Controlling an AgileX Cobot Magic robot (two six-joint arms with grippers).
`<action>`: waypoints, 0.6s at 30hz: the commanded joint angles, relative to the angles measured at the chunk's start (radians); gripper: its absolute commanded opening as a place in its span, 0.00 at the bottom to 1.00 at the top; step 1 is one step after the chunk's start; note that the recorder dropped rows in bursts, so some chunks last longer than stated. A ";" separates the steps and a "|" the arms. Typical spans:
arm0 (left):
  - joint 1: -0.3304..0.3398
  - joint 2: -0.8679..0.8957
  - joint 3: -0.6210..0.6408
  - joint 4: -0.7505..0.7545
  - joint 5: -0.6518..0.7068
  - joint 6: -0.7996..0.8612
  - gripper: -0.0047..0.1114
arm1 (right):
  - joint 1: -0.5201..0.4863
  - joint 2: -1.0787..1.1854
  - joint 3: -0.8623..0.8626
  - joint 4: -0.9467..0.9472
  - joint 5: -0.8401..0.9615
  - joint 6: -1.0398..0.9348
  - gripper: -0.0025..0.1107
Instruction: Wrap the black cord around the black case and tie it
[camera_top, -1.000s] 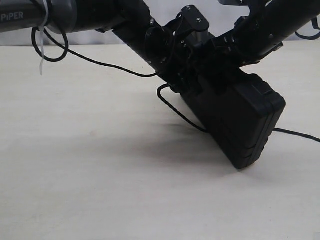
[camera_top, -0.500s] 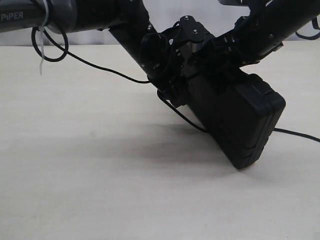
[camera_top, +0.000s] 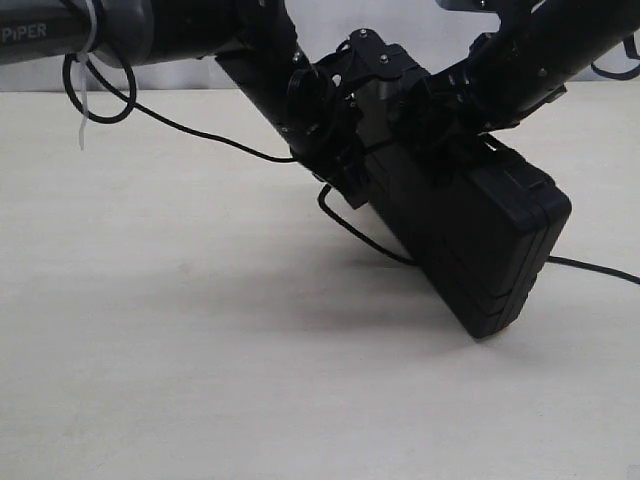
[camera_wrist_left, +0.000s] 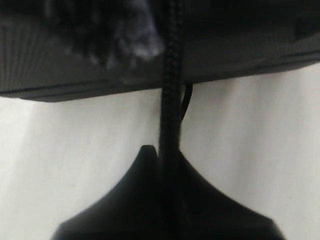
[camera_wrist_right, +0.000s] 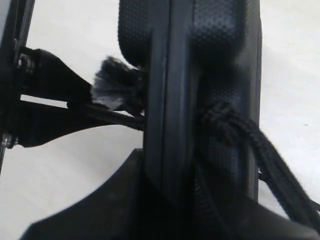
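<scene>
- The case (camera_top: 480, 240) stands tilted, right of centre, with one low corner on the table (camera_top: 150, 350) and its upper end between the two arms.
- The right gripper (camera_wrist_right: 170, 167) clamps the case by its edge, which sits between the jaws.
- The left gripper (camera_wrist_left: 167, 155) is closed on the cord (camera_wrist_left: 170, 115), just beside the case's left side.
- The cord crosses the case's edge, its frayed tuft (camera_wrist_right: 112, 85) close by.
- A loop of cord hangs left of the case, and another length trails on the table to its right.
</scene>
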 joint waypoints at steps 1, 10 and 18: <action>-0.001 -0.009 -0.002 -0.161 -0.063 0.098 0.04 | -0.001 0.014 0.019 -0.032 0.054 -0.006 0.06; -0.001 -0.008 -0.002 -0.132 -0.012 0.103 0.14 | -0.001 0.014 0.019 -0.032 0.048 -0.006 0.30; -0.001 -0.008 -0.002 -0.155 -0.035 0.101 0.18 | -0.001 0.007 0.019 -0.032 0.048 -0.006 0.42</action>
